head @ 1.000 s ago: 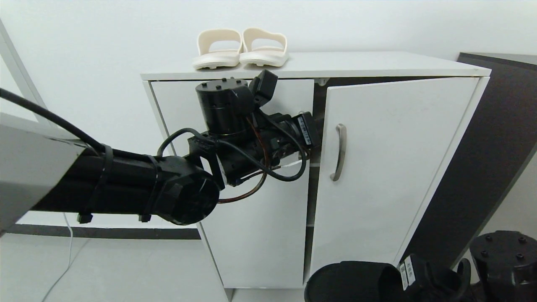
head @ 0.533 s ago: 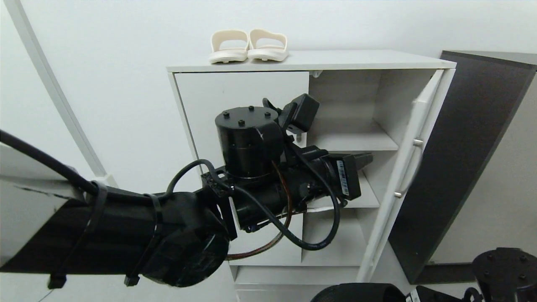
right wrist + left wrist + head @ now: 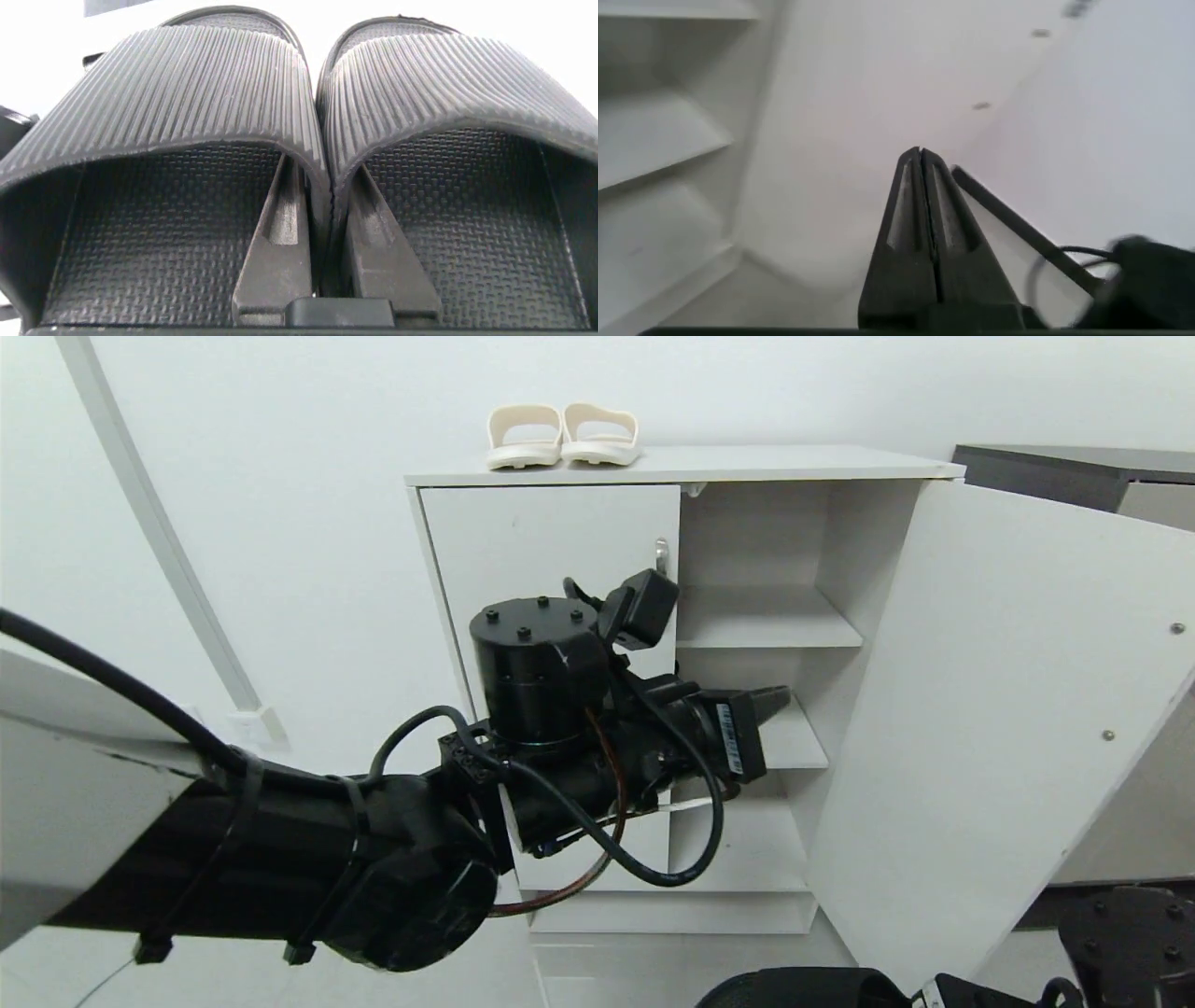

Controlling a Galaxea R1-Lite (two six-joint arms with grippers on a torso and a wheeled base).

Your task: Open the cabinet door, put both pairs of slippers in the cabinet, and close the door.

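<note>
Cabinet (image 3: 784,476): white, standing against a pale wall (image 3: 280,476). Its right door (image 3: 990,728) is swung wide open, inner face toward the head camera. Its left door (image 3: 551,541) is shut, with a metal handle (image 3: 661,557) just showing at its inner edge. The open half shows an upper shelf (image 3: 766,633) and a middle shelf (image 3: 794,747), both bare white boards, plus the floor board below. Cream slippers (image 3: 563,434): one pair, side by side and touching, on top of the cabinet above the shut left door, heels toward the camera. Left gripper (image 3: 782,697): held out in front of the open half, tips at about the height of the middle shelf and between the shut door's edge and the open door. In the left wrist view the left gripper (image 3: 921,163) has its two fingers pressed flat together with nothing between them; the shelves (image 3: 654,140) lie off to one side, well apart from the tips. Black slippers (image 3: 187,121): one pair, seen from the heel end in the right wrist view, ribbed straps arching over textured footbeds, the two slippers side by side. Right gripper (image 3: 324,187): one finger (image 3: 276,243) reaches into each slipper, and the pair's two adjoining side walls are pinched between them. In the head view a dark rounded mass (image 3: 794,989) at the bottom edge, low in front of the cabinet, is probably this pair, though too little of it shows to be sure.
</note>
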